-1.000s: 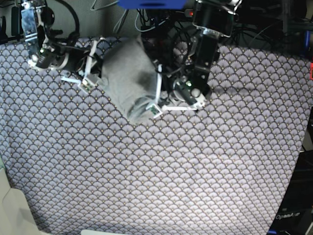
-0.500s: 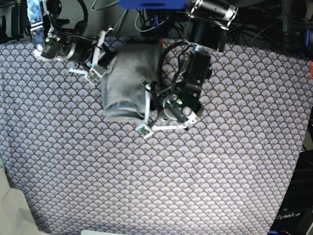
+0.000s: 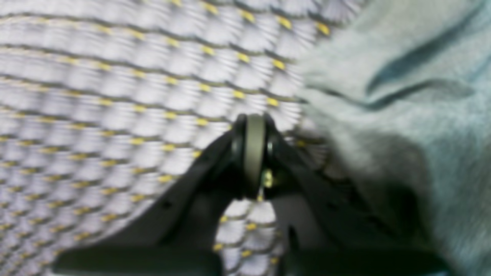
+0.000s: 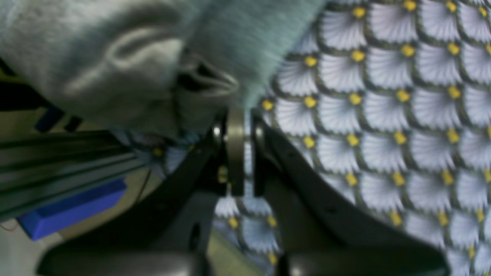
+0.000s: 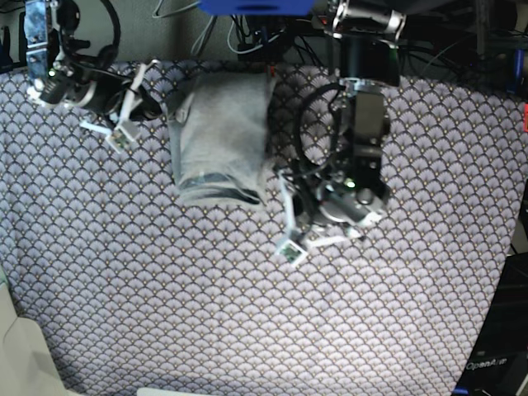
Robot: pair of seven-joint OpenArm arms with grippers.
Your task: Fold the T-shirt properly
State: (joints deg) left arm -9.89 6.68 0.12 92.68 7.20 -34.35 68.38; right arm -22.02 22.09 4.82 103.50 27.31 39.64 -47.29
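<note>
Base view corner: "OpenArm" lettering (image 5: 487, 364).

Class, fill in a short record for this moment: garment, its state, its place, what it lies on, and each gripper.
garment: T-shirt, light grey
state: folded into a compact bundle
place: far edge of the table
surface: patterned tablecloth
left gripper: shut, empty, beside the bundle
right gripper: shut, empty, apart from the bundle

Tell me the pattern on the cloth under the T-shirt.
The tablecloth has purple fan-shaped scales with yellow dots, clearest in the right wrist view.
</note>
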